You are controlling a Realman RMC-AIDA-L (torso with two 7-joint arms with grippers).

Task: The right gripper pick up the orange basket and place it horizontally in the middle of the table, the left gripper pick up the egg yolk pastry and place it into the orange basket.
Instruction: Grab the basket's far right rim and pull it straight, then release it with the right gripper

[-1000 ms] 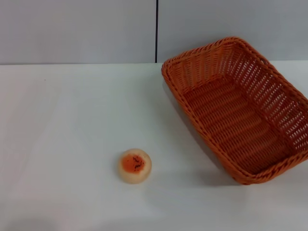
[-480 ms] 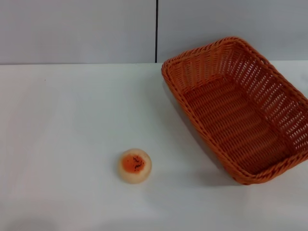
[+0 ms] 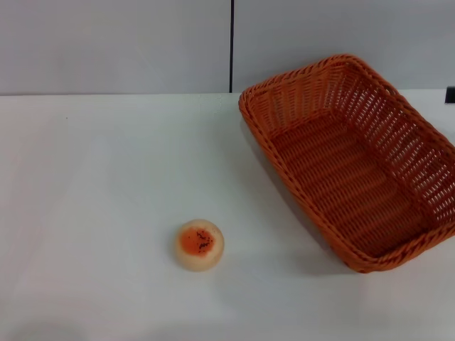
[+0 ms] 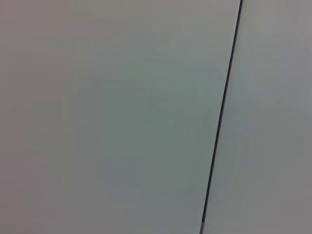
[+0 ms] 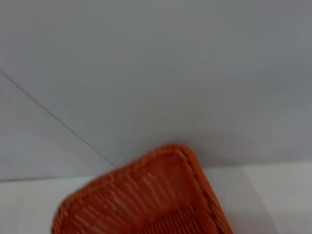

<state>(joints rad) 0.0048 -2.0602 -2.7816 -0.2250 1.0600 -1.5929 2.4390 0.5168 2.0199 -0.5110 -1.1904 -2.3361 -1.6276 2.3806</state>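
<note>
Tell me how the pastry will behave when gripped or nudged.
The pastry looks round like a ball, so a nudge would probably roll it across the bare table. Its pale, soft-looking surface suggests that it may crumble or dent under a hard squeeze. Being small, it is likely light.

The basket (image 3: pixel 355 160) is a large rectangular orange wicker one, with sloping open-weave sides and a braided rim. It is set upright and empty on the table (image 3: pixel 99 185), turned at a slant, its right-hand corner cut off at the right edge of the head view. Only its far rim (image 5: pixel 146 190) is seen by the right wrist camera, so it lies close before that arm. The pastry (image 3: pixel 200 244) is a small pale round ball with a speckled orange top, set well apart from the basket, nearer the front.
</note>
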